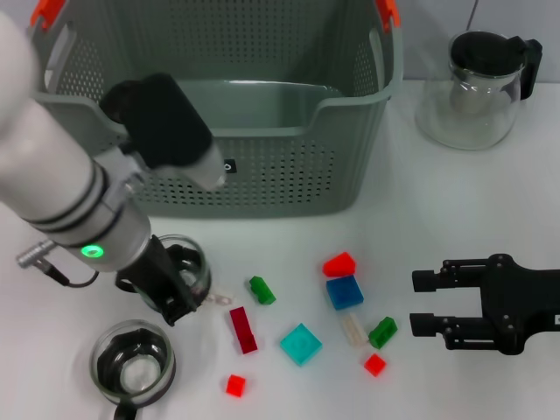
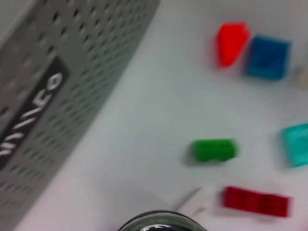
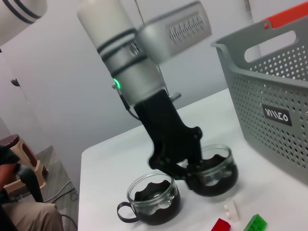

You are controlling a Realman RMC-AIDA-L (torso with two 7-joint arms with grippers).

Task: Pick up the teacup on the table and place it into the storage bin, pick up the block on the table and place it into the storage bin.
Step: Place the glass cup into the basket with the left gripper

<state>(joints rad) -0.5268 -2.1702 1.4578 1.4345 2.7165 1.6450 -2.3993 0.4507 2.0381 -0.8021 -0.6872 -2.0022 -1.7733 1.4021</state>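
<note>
A glass teacup (image 1: 189,261) (image 3: 219,168) stands just in front of the storage bin (image 1: 262,179) (image 3: 274,120). My left gripper (image 1: 178,299) (image 3: 190,174) is shut on its near rim. That rim (image 2: 161,221) shows at the edge of the left wrist view, beside the bin's labelled wall (image 2: 43,106). A second teacup (image 1: 133,363) (image 3: 153,193) sits closer to me on the left. Loose blocks lie mid-table: a red block (image 1: 339,263) (image 2: 231,42), a blue one (image 1: 345,292) (image 2: 267,57), a green one (image 1: 262,290) (image 2: 213,149), a dark red bar (image 1: 243,330) (image 2: 255,201) and a teal one (image 1: 300,344). My right gripper (image 1: 424,302) rests open at the right.
A glass teapot with a black lid (image 1: 477,87) stands at the back right beside the bin. More small blocks lie near the right gripper: a green block (image 1: 382,332), a small red block (image 1: 374,365), a clear piece (image 1: 353,328). Another small red cube (image 1: 234,385) sits near the front.
</note>
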